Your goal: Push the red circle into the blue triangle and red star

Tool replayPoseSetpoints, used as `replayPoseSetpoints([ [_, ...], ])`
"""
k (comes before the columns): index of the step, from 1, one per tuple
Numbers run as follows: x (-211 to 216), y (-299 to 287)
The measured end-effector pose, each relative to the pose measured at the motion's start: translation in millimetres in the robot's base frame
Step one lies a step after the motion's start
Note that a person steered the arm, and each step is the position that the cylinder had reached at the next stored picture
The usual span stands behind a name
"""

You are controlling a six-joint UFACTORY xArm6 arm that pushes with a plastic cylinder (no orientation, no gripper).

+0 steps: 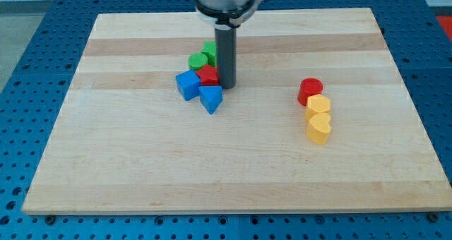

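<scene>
My tip (pixel 227 85), the lower end of the straight dark rod, rests on the counter (pixel 141 162) at the right edge of a cluster of blocks in the upper middle of the view. The arm carries no hand; the rod holds nothing and has no jaws to open or close. The rod rises vertically from the tip to a grey metallic collar at the view's top.

The red star (pixel 208 75) lies just left of the tip, touching or nearly touching the rod; I cannot tell which. Below the star, the blue triangle (pixel 210 97) sits against it, pointing toward the view's bottom. A blue block (pixel 188 84), roughly cube-shaped, adjoins the star and triangle on their left. Above the star are two green blocks: a green cylinder (pixel 198 61) to the upper left, and a second green block (pixel 210 51) partly hidden behind the rod, its shape unclear.

The red circle (pixel 310 91) stands well apart, to the view's right of the cluster. Directly below it, in a touching column, lie a yellow block (pixel 318 104) and a second yellow block, heart-shaped (pixel 319 128).

The counter is a pale wooden board resting on a blue perforated surface (pixel 28 70).
</scene>
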State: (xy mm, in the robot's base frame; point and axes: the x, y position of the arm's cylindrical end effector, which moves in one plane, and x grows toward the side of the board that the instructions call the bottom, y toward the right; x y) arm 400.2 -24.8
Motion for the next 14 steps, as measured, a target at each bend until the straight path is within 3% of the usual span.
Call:
replayPoseSetpoints([
  [1, 5.4, -8.0],
  [2, 5.4, 29.1],
  [4, -48.6, 152.5],
  [5, -19.1, 207.9],
  [6, 26.0, 207.9],
  [14, 37.8, 32.6],
])
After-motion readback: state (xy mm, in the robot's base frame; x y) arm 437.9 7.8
